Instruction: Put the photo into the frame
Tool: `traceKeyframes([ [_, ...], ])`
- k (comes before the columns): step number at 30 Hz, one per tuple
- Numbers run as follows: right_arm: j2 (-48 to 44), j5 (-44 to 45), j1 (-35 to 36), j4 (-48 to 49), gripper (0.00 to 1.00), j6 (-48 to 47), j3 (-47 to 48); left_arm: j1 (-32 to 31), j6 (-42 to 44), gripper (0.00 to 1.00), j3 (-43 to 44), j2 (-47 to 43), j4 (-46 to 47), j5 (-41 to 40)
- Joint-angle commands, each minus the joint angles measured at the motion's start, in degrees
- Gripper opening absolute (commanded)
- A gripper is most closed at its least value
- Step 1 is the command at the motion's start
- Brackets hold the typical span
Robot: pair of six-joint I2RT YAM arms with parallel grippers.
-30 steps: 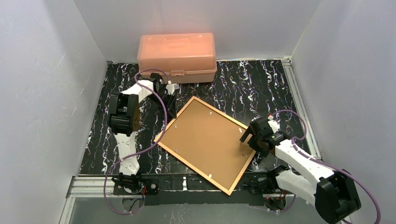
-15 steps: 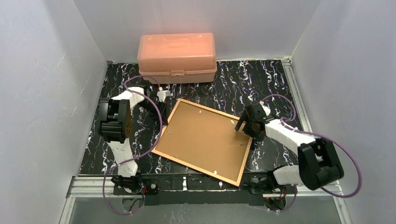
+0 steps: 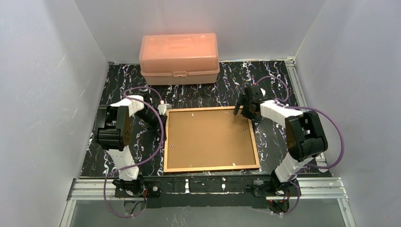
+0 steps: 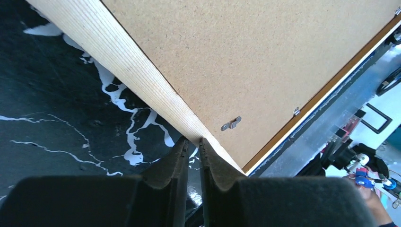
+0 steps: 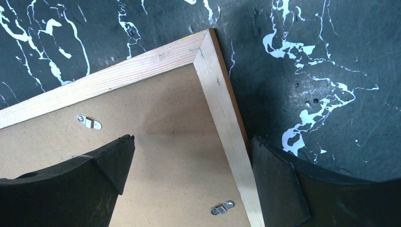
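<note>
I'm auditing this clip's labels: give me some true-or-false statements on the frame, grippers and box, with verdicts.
1. The frame lies with its brown backing board facing up. True.
2. The right gripper is shut. False: its jaws stand wide open astride the frame's far right corner.
3. The pink box rests on the frame. False: it stands apart, at the table's far edge.
4. The left gripper sits at the frame's left edge. True.
</note>
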Motion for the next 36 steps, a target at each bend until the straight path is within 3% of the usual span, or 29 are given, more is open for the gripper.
traceKeyframes([
  [1,-1.7,-3.2,1.4,-0.9,0.99,-1.9,4.5,-0.3,-0.4,0.11,-1.2,-2.6,0.0,8.4],
  [4,-5.9,-1.2,1.4,-2.2,0.99,-4.6,5.1,0.6,-2.0,0.11,-1.4,-2.8,1.1,8.5],
  [7,-11.1,-6.0,2.1,0.4,0.99,-6.6,4.2,1.7,-3.7,0.11,-1.6,-2.9,2.3,9.0],
  [10,-12.7,-9.2,7.3,1.3,0.99,-9.4,5.2,2.2,-5.2,0.11,-1.7,-2.4,3.5,9.6],
  [17,-7.2,-25.1,22.3,10.3,0.96,-10.7,7.3,2.4,-6.7,0.11,-1.8,-2.0,4.2,10.7],
  [23,1.1,-34.0,30.8,20.5,0.93,-9.7,9.8,2.4,-7.1,0.11,-1.6,-1.6,4.2,10.5],
  [36,13.2,-39.0,37.3,24.9,0.89,-10.7,15.4,2.4,-7.3,0.11,-1.6,-0.7,4.3,9.4],
])
